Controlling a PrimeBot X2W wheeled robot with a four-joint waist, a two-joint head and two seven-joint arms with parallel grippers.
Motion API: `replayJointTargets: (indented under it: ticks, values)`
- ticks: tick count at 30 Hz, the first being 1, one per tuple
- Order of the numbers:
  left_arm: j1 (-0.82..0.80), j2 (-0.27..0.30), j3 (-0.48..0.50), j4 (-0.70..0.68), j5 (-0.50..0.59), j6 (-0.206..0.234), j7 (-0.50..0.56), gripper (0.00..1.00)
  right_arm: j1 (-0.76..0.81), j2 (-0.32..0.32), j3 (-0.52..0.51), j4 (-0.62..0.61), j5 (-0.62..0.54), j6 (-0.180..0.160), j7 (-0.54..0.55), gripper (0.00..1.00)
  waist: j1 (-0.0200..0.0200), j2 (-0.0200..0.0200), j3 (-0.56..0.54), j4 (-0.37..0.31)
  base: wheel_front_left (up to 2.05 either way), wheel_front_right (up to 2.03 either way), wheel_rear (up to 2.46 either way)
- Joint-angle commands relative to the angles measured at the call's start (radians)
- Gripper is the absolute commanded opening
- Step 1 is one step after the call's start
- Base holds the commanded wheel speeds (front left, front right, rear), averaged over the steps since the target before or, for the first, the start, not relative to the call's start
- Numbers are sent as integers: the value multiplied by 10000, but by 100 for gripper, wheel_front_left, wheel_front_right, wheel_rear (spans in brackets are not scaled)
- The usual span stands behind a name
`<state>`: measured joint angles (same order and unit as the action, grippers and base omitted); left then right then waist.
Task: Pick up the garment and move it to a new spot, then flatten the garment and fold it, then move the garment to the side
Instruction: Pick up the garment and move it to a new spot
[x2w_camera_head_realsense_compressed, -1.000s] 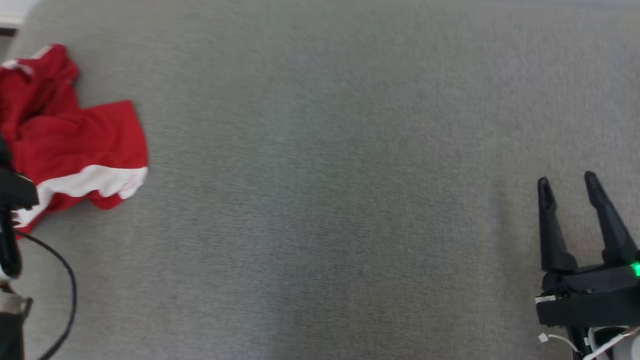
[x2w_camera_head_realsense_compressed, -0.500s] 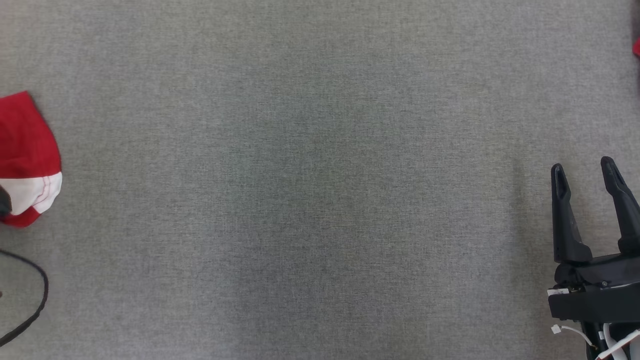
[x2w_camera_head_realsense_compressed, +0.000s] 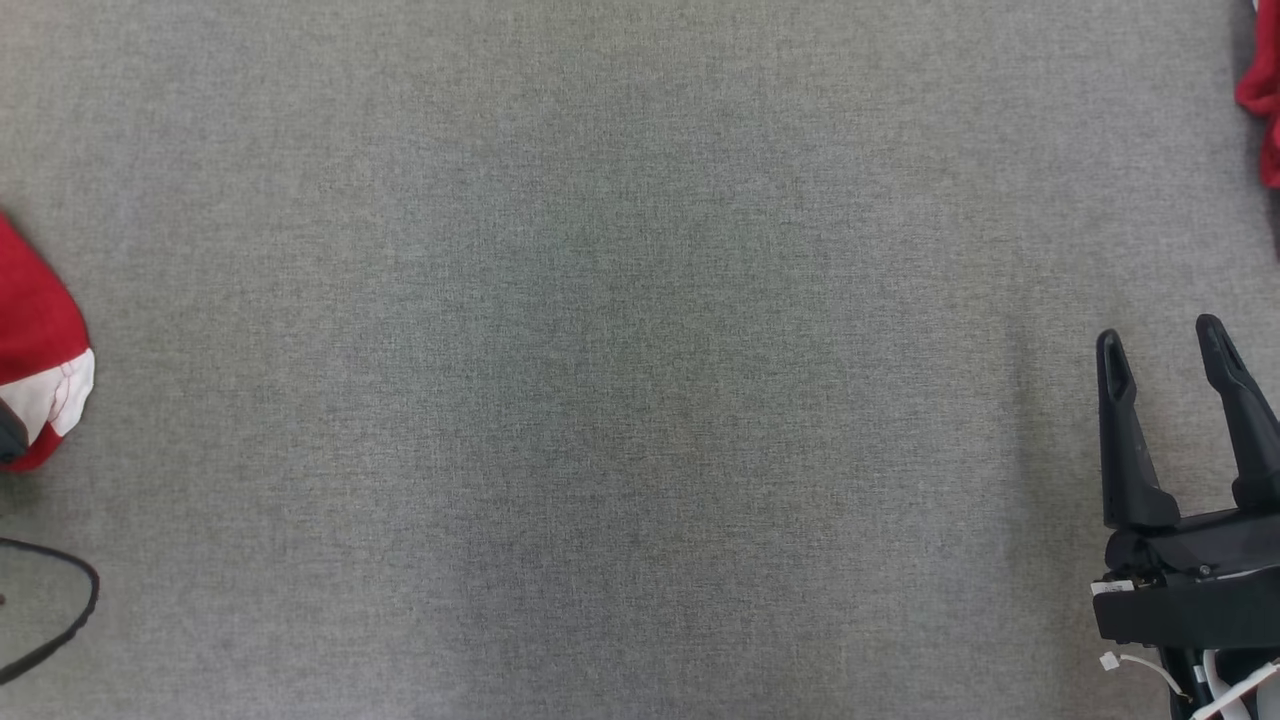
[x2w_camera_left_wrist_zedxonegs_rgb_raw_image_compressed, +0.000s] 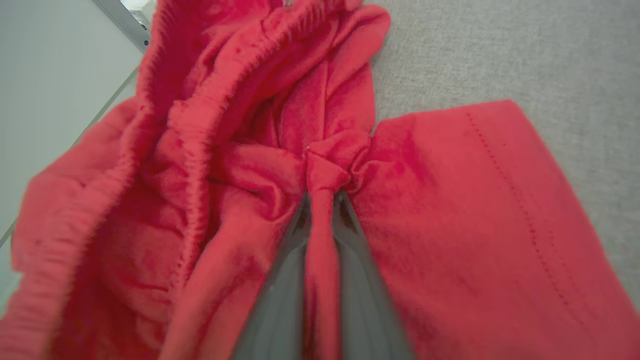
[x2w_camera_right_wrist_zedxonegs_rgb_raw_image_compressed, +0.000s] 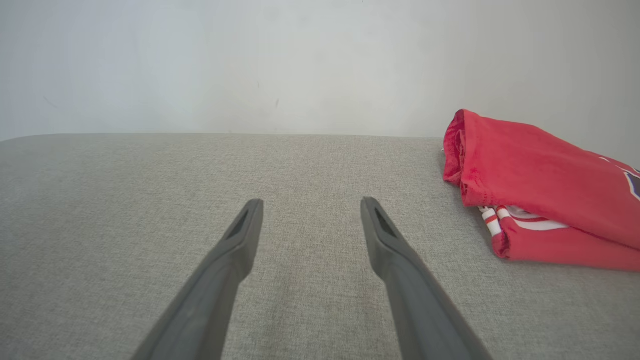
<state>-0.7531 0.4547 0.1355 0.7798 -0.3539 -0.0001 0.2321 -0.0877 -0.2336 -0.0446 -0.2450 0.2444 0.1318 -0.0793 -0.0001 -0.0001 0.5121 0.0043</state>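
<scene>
Left gripper (x2w_camera_left_wrist_zedxonegs_rgb_raw_image_compressed: 322, 197) is clamped on the garment (x2w_camera_left_wrist_zedxonegs_rgb_raw_image_compressed: 450, 200): both fingers (x2w_camera_left_wrist_zedxonegs_rgb_raw_image_compressed: 280, 300) are pressed together with a pinched ridge of red cloth between them, and the fabric bunches into a knot right at the tips. The garment is red with a gathered elastic band and a stitched hem. It lies crumpled at the left edge of the grey fabric surface (x2w_camera_head_realsense_compressed: 620, 380), partly over that edge in the left wrist view. From the head view only a red corner with a white trim band pokes onto the surface at its left edge. Right gripper (x2w_camera_head_realsense_compressed: 1161, 332) sits over the near right part of the surface, fingers well apart, holding nothing, with bare grey cloth visible between them in the right wrist view. A folded red item (x2w_camera_right_wrist_zedxonegs_rgb_raw_image_compressed: 540, 175) (white-and-red striped trim showing underneath) rests on the far right corner of the surface, well apart from the right gripper. A black cable (x2w_camera_head_realsense_compressed: 70, 620) loops over the near left edge of the surface. A pale wall (x2w_camera_right_wrist_zedxonegs_rgb_raw_image_compressed: 250, 65) rises behind the far edge of the surface.
</scene>
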Motion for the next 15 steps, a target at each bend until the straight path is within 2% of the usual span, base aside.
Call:
replayJointTargets:
  ticks: [1, 7, 11, 15]
  values:
    - [319, -247, -87, 217, -48, -8, 15, 0, -16, 17, 12, 5, -32, -26, 8, 100, 1, 1, -38, -21, 0, 0, 0]
    - [7, -48, -51, -373, 164, 160, -1268, 0, -64, 145, 24, 231, -27, -26, -111, 100, 1, 1, -461, -73, 0, 0, 0]
    - [-232, 100, -160, -905, 345, 110, -1997, 0, -70, 302, 142, 546, 55, -26, -275, 100, 1, 1, -930, -108, 0, 0, 0]
    - [-525, 254, -424, -1997, 593, 50, -2596, 0, -133, 493, 395, 1134, 230, -26, -596, 100, 1, 1, -1595, -316, 0, 0, 0]
